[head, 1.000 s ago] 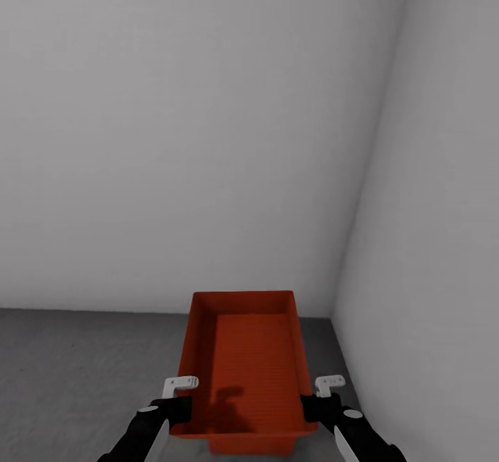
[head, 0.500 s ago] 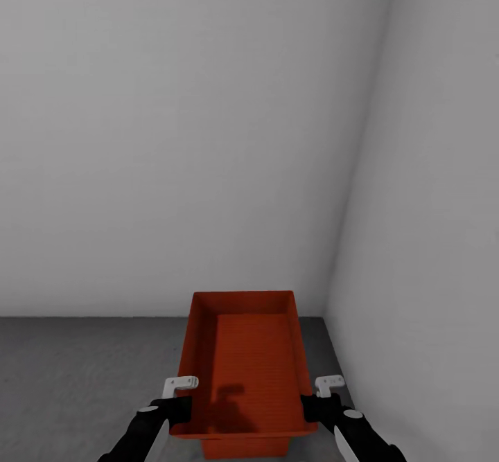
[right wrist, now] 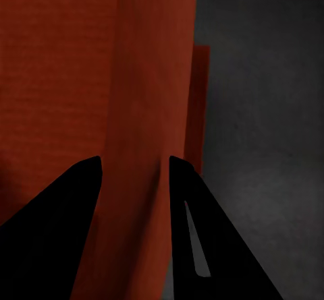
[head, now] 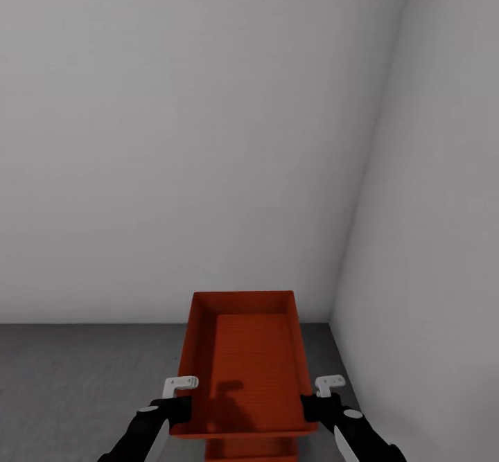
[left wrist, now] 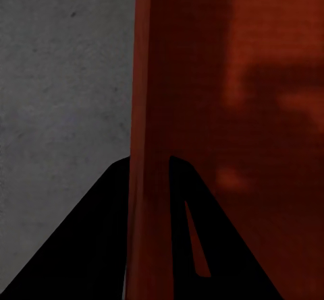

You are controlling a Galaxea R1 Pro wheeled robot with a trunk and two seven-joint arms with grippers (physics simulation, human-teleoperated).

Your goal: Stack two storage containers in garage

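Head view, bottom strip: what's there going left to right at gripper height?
Dark grey concrete floor → left gripper on the bin's left rim → red-orange rectangular plastic storage bin → right gripper on its right rim → pale grey side wall.

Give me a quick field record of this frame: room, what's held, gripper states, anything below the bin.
room: pale grey walls, corner at the right, dark grey concrete floor
held item: red-orange container, open side up, empty, carried between both arms
left gripper: shut on the container's left wall, rim between the fingers
right gripper: shut on the container's right wall, rim between the fingers
below: second red-orange container showing under the held one's near end; contact between them cannot be judged
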